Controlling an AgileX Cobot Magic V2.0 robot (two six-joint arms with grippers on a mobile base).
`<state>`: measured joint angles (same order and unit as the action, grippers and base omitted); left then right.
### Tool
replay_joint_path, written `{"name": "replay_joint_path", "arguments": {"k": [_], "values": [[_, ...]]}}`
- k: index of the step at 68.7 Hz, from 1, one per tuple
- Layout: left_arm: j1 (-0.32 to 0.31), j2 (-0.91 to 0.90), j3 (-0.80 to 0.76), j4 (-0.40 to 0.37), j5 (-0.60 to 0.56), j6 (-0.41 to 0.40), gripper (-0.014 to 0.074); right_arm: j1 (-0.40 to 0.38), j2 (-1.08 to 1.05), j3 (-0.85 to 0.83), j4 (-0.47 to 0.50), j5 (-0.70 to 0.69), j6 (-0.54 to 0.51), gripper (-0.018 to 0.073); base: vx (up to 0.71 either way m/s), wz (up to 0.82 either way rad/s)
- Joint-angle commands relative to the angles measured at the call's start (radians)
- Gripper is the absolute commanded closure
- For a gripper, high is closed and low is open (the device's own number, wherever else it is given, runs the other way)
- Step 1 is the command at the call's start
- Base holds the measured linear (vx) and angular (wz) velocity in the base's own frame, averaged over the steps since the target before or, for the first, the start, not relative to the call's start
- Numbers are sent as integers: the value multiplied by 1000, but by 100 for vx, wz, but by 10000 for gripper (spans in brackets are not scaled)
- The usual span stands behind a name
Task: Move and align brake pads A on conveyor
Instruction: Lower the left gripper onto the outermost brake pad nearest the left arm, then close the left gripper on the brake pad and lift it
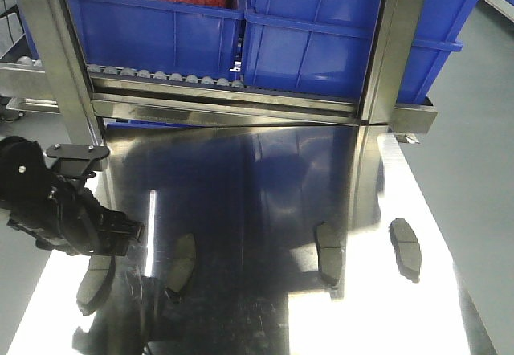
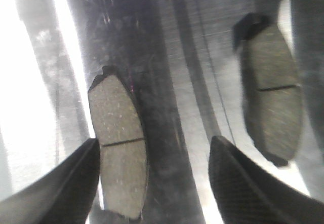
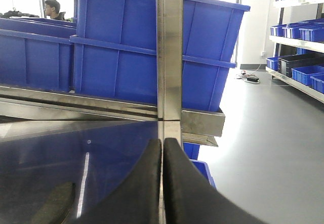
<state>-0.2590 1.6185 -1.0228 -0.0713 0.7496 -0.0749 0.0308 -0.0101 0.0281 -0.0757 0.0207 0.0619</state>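
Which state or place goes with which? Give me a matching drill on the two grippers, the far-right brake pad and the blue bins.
Things: 1 left gripper; 2 right gripper; 3 far-right brake pad; 4 blue bins.
Matches: a on the roller rack behind the tabletop; b shut, empty; c open, over another pad; d lying nearest the tabletop's right edge.
Pairs: 1-c, 2-b, 3-d, 4-a.
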Motion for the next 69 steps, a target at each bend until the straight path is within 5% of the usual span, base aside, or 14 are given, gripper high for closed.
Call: {"name": "replay_joint_path", "arguments": {"k": [1,22,69], "values": [[-5,-4,-41,-1,-15,-28,146,-8,-13,12,-6,-73,-10,571,0,0],[-5,21,-38,125,-17,-193,146,-8,-13,12,-6,-73,-10,571,0,0],[-5,101,-38,84,17,-142,146,-8,-13,12,-6,-73,-10,571,0,0]]}}
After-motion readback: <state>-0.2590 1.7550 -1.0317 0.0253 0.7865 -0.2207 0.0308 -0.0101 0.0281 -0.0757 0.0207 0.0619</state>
